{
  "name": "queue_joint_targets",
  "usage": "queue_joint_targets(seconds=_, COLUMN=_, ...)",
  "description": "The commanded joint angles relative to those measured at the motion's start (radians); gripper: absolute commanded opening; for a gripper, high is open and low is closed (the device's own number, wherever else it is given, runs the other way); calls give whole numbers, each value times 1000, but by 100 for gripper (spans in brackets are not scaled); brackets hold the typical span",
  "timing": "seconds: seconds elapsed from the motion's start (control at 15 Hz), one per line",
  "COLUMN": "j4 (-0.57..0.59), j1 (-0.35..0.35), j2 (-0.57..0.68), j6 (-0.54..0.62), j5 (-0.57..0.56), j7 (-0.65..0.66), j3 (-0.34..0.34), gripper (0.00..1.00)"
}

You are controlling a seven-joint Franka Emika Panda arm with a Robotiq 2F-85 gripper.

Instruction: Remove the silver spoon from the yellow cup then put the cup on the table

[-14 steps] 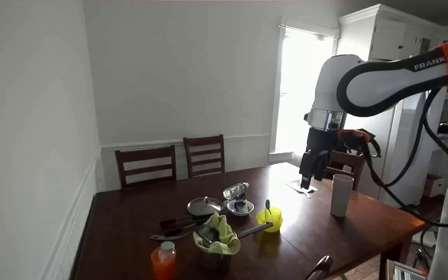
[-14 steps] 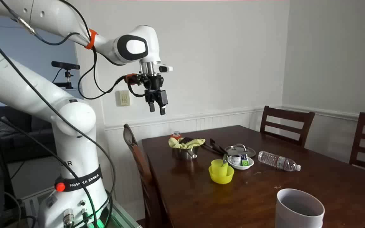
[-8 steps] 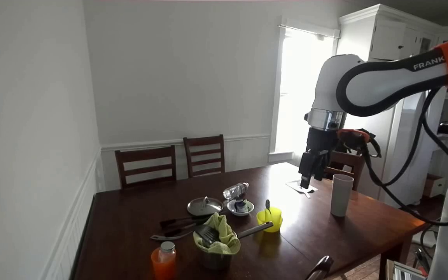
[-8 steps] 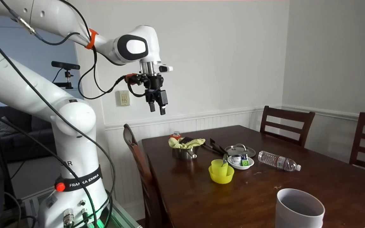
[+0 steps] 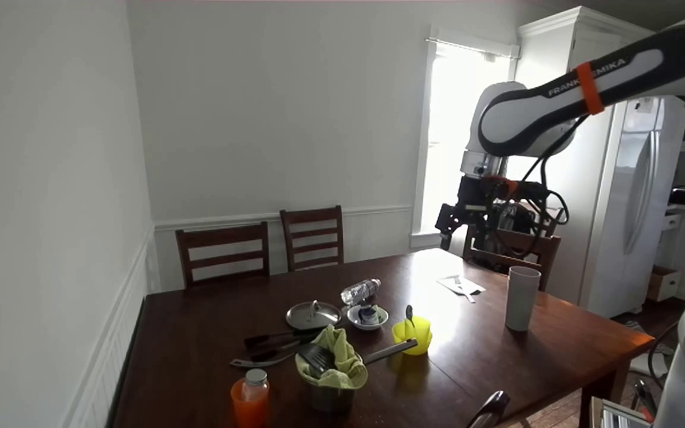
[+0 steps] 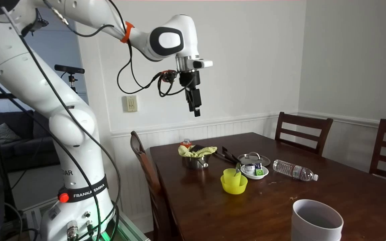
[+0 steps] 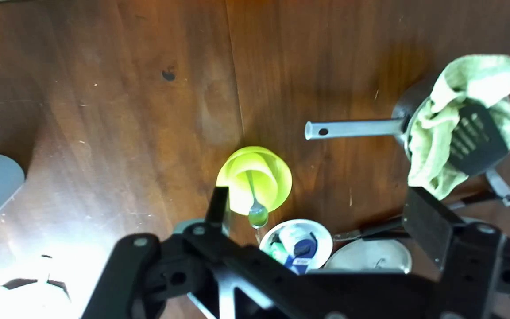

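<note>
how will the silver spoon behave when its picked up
The silver spoon looks like thin metal, so probably light and stiff. Its wide end sticks up from the yellow cup, so it may pivot when pinched.

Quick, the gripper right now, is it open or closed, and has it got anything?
Gripper: open, holding nothing; the spoon is in the yellow cup.
</note>
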Motion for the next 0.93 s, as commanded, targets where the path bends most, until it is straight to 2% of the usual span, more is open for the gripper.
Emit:
queue_joint_targets(seconds=0.0, j4=183, j1=-35, j2=246, j6=36, j5=13, j7=140, j3=-7, gripper=100)
queue_joint_targets(seconds=0.4, j4=340, j1=-21, j2=514, j6=87, j5=13, j7=450, j3=-18, gripper=100)
queue_joint_targets(seconds=0.6, j4=348, j1=-7, j2=608, j6=113, j5=24, j7=580, j3=-46, gripper=100)
queue_joint_targets(seconds=0.87, j4=294, j1=-2, j2=675, j6=165, j5=67, j7=713, j3=-92, gripper=100)
